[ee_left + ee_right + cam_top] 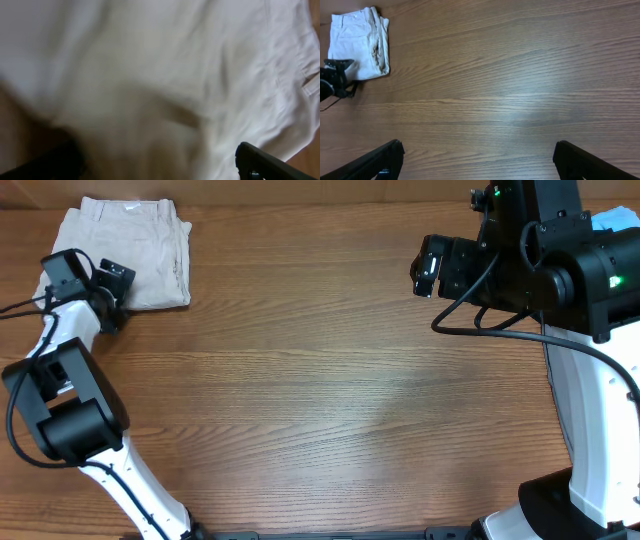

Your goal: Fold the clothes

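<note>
**Black-and-white right robot arm [590, 275] up high; pale beige cotton folded trousers [135, 250] at far-left corner**

Brown wood-grain table [320, 380] fills the overhead and right wrist views. Left arm [70, 410], same black-and-white build, runs up the left edge to the trousers. They lie flat as a compact rectangle (left wrist view is mostly blurred cloth, one belt loop [311, 84] readable). Left gripper [112, 290] sits at the trousers' near-left corner; touching or just above, cannot tell. Its jaws are spread wide over the cloth, nothing pinched. Right gripper [479, 162] hangs above bare wood, well apart from the trousers, jaws spread wide with nothing between them.
</note>
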`<state>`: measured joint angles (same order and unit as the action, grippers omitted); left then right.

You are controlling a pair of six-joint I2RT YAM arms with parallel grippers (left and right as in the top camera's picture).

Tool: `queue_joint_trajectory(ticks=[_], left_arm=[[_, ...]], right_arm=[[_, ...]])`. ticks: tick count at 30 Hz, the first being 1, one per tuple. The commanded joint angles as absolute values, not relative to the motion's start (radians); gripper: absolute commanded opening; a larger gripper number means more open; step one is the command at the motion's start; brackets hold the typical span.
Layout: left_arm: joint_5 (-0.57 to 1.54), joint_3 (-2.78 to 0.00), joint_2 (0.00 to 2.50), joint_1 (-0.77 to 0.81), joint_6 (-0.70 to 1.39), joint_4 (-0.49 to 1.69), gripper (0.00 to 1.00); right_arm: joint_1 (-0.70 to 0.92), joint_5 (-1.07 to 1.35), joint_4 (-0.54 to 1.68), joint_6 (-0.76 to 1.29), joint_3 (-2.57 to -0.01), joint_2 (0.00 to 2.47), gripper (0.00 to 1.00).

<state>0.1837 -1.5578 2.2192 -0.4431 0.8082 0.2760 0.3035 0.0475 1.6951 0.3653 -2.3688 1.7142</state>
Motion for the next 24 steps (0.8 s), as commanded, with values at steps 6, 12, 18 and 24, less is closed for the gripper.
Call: queue_joint_trajectory(ticks=[6, 12, 18, 24], left_arm=[[0.184, -1.509, 2.101, -0.508, 0.758, 0.526, 1.0], [0.186, -1.509, 1.826, -0.518, 0.664, 0.778, 0.75], [0.299, -1.509, 1.522, -0.517, 0.565, 0.952, 0.86], [0.484, -1.509, 1.202, -0.517, 0.413, 1.066, 0.9]], right_arm=[[0.308, 0.041, 1.694, 0.358, -2.368, 1.711, 1.0], [0.308, -0.083, 1.694, 0.391, -2.37, 1.671, 1.0], [0.308, -0.085, 1.694, 0.392, -2.37, 1.539, 1.0], [0.308, -0.062, 1.694, 0.389, -2.362, 1.348, 1.0]])
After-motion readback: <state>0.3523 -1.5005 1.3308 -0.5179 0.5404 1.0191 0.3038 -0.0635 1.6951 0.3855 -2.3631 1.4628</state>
